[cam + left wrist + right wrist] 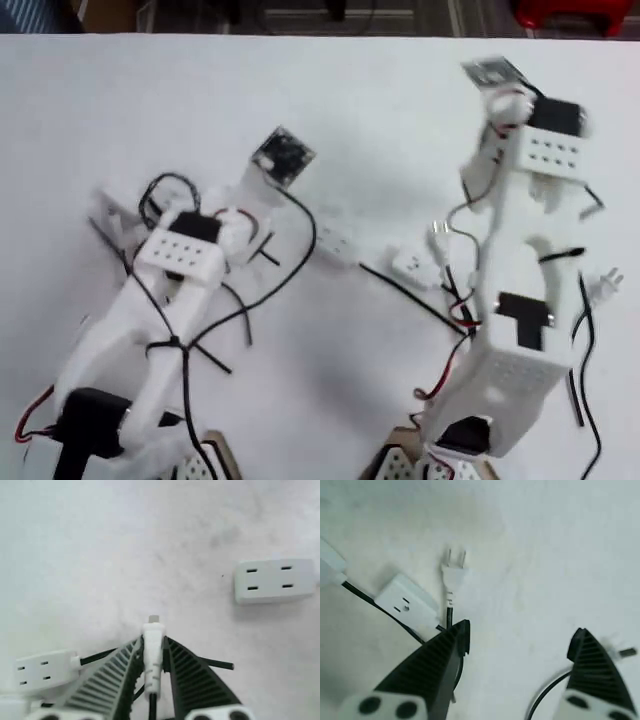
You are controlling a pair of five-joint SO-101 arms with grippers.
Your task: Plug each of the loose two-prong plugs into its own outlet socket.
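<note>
My left gripper (152, 639) is shut on a white two-prong plug (152, 629), prongs pointing away, just above the table. A white outlet block (275, 580) lies ahead of it to one side, and a second outlet (42, 667) lies close beside the fingers. My right gripper (522, 630) hangs open over the table with nothing in it. Beyond it a loose white plug (454, 572) lies beside an outlet (407, 602). Another loose plug (622, 652) shows past the other finger. In the high view these are the plug (437, 238), the outlet (413, 265) and the far-right plug (605, 285).
Black cables (300, 250) loop across the white table (380, 110) between the two arms and around their bases. Another outlet (335, 240) sits mid-table. The table's far half is mostly bare white surface.
</note>
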